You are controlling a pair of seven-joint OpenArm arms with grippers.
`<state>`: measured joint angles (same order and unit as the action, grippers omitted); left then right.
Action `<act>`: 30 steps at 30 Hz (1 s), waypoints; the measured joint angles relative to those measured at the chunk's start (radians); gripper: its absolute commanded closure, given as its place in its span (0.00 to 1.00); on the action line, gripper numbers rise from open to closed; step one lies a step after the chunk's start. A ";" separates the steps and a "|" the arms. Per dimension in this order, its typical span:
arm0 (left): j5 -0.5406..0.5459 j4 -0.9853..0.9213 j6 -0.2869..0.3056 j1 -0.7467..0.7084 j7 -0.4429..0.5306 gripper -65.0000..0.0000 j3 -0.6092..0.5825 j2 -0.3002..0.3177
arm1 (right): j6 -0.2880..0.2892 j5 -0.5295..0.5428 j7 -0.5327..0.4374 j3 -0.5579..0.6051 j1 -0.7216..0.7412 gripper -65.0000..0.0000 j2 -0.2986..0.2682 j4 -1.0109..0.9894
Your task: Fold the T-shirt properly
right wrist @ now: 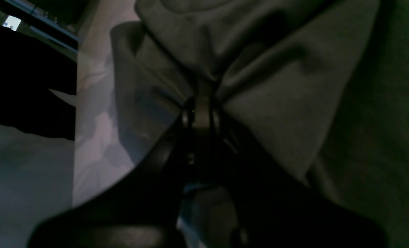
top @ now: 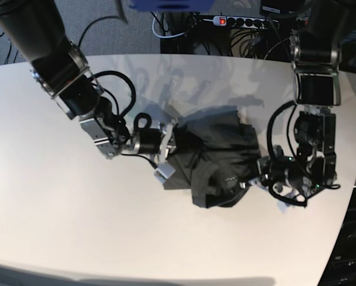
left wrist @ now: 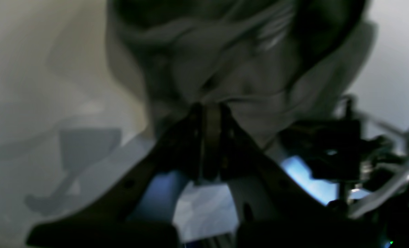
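Shirt (top: 216,158) sits mid-table (top: 76,226), bunched into a dark, rumpled heap, nowhere near flat. Both arms have hold of it from opposite sides, so the step in hand looks like gathering or spreading the cloth ahead of any real fold; the fold itself seems not yet begun. Right gripper (right wrist: 201,103), seen from its wrist view: jaws pressed together on a pinch of grey fabric, folds fanning out from the tips. In the base view it meets the heap's left edge (top: 169,146). Left gripper (left wrist: 209,106): jaws likewise drawn tight, a tuck of cloth caught at the tips, the rest of the shirt puckered just beyond; wrist view is blurred, so exactly which part of the garment it has I cannot tell. In the base view it touches the heap's right edge (top: 256,168). Next move likely calls for drawing the two pinches apart to open the cloth out flat, gently, as thin fabric may slip free.
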<state>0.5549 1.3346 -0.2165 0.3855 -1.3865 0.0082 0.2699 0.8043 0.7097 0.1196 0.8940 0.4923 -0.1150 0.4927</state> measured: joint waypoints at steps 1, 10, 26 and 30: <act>0.000 0.001 0.000 -0.002 -0.002 0.97 -0.012 0.005 | 0.000 0.000 0.000 0.000 0.000 0.99 0.000 0.000; 0.003 -0.120 -0.002 -0.002 0.107 0.97 -0.130 0.014 | 0.000 -0.003 -0.001 0.000 -0.002 0.99 0.007 0.000; 0.018 -0.411 -0.001 0.144 0.333 0.97 -0.241 -0.014 | -0.008 -0.016 -0.037 -0.004 -0.027 0.99 0.010 0.010; -0.002 -0.419 -0.014 0.173 0.340 0.97 -0.244 -0.030 | -0.008 -0.022 -0.045 -0.005 -0.028 0.99 0.010 0.010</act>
<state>0.5529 0.9154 -0.2310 0.5587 -1.0462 -0.2359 0.2398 0.7963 0.6880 0.0742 0.8894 0.4641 -0.1051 0.5030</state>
